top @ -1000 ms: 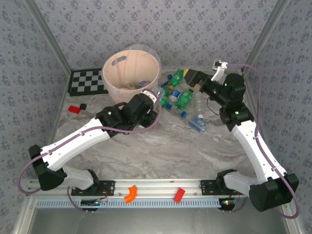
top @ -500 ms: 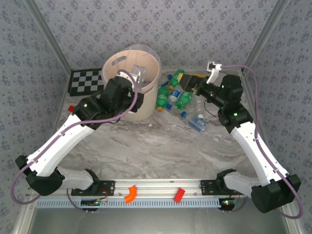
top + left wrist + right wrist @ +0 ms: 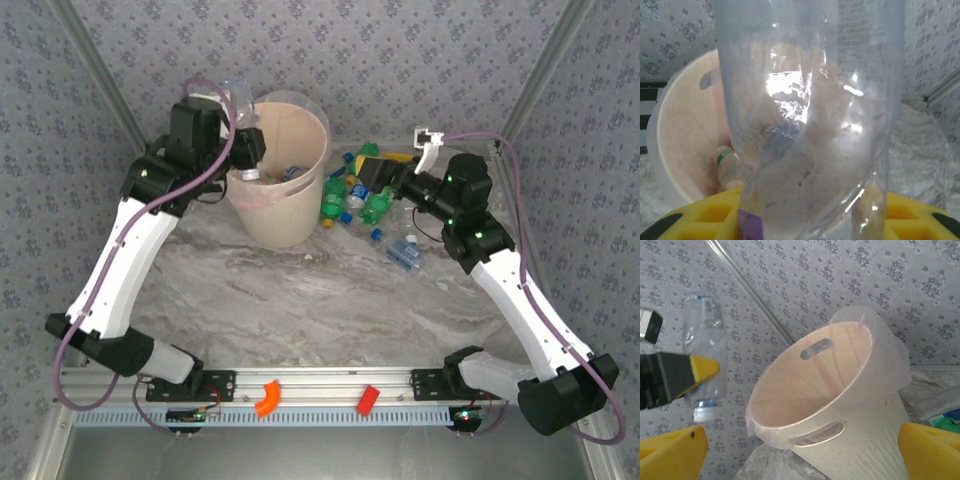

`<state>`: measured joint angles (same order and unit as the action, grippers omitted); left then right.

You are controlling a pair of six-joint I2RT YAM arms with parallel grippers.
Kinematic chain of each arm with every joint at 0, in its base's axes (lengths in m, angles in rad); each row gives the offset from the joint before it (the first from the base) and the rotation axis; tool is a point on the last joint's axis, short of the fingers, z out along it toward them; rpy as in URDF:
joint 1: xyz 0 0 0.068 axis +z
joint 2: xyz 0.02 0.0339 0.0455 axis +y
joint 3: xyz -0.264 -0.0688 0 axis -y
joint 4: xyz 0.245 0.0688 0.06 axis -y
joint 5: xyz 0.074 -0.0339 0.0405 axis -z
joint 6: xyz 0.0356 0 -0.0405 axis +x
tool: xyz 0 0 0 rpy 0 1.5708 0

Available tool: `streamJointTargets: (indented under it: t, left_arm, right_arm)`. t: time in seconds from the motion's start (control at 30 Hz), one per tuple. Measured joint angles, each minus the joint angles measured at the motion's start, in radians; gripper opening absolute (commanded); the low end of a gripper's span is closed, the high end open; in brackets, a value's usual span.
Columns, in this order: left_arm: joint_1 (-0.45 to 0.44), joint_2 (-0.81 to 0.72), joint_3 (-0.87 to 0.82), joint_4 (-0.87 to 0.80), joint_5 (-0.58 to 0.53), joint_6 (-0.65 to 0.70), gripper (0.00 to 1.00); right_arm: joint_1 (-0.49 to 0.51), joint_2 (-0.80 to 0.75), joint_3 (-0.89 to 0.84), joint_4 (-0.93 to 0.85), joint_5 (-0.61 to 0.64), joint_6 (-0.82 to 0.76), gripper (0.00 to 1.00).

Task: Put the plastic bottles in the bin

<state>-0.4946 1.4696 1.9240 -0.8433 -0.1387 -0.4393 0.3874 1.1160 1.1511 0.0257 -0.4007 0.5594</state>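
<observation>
Top external: left end effector (image 3: 247, 145) clenched on a clear bottle (image 3: 236, 95), cap down, at the left rim of the bin (image 3: 275, 215) — best carried further over the opening before release, else likely to clip the rim — right end effector (image 3: 375, 172) spread open by the bottle pile (image 3: 350, 195).

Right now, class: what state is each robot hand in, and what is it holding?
Left hand: closed on a clear plastic bottle.
Right hand: open, holding nothing.
</observation>
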Motion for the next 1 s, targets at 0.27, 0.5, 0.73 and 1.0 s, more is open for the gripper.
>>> streamJointTargets:
  t: [0.27,0.5,0.73,1.0]
  left_arm:
    - [0.044,0.211,0.211,-0.035,0.061,0.005,0.46]
    - [0.051,0.365,0.362,-0.132,0.063,0.046,0.47]
    - [0.051,0.407,0.372,-0.185,0.063,0.074,0.48]
    - [0.051,0.411,0.374,-0.211,0.063,0.091,0.53]
  right_arm:
    - [0.031,-0.001,0.029,-0.014,0.000,-0.011,1.00]
    - [0.034,-0.005,0.038,-0.019,0.000,-0.026,0.99]
    - [0.034,-0.005,0.039,-0.024,0.003,-0.030,0.99]
    - [0.034,-0.005,0.039,-0.037,0.004,-0.031,0.99]
